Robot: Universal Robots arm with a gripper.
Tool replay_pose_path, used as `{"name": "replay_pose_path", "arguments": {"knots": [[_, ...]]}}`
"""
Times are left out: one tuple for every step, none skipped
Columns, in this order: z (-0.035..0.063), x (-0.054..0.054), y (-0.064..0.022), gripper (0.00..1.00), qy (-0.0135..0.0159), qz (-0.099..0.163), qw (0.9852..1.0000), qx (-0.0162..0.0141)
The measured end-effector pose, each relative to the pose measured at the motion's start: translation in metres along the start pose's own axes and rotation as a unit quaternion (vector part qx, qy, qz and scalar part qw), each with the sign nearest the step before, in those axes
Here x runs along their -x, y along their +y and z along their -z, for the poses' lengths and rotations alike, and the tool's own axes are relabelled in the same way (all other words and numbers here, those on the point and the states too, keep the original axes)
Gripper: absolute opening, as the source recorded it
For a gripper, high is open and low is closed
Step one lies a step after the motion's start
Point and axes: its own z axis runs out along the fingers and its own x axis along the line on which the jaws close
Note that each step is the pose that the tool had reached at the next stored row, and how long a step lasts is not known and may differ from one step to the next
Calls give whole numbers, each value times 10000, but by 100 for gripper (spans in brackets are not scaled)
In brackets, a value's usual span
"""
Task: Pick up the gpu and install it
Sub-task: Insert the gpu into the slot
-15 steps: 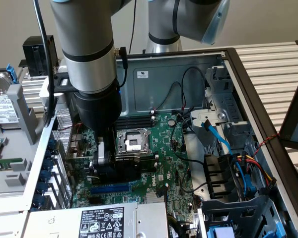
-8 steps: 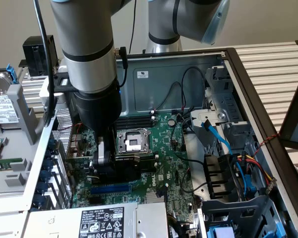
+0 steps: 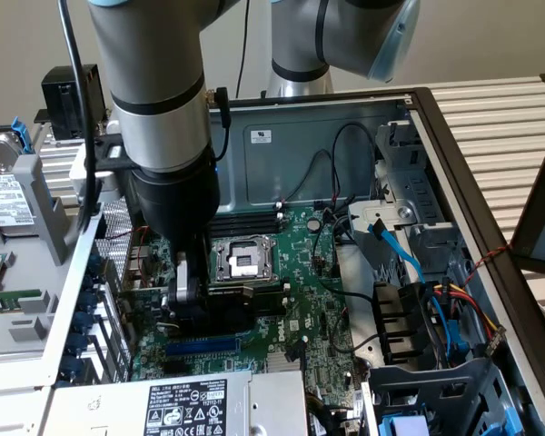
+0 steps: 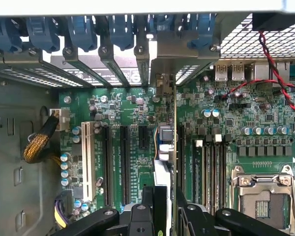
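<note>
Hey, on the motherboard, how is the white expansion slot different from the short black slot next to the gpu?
The white slot is pale and long; the short black slot is dark and runs only a fraction of that length. The white slot lies farther from the gpu, while the short black slot sits close beside it. Both are empty and run parallel on the green motherboard.

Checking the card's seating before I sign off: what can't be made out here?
Wrist view: the gpu stands edge-on, so its connector edge and seating are hidden.
Exterior view: the gripper and arm cover most of the gpu.
Wrist view: the gripper is cut off by the picture's edge.
</note>
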Motion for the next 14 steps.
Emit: {"name": "replay_pose_path", "arguments": {"knots": [[-5,0,3,27,0,0,10000,0],[-10,0,6,27,0,-1,10000,1],[-15,0,8,27,0,-1,10000,1],[-17,-1,10,27,1,0,10000,1],[-19,-1,12,27,0,0,10000,1],[-21,-1,18,27,-1,0,10000,-1],[-22,-1,23,27,-1,0,10000,-1],[-22,-1,29,27,0,1,10000,-2],[-21,-2,33,27,1,1,10000,-2],[-22,-5,34,27,1,2,10000,-1],[-24,-7,35,27,1,2,10000,-2],[-27,-8,36,27,1,2,10000,-2],[-29,-10,37,27,1,3,10000,-2],[-32,-12,38,27,1,2,10000,-2]]}}
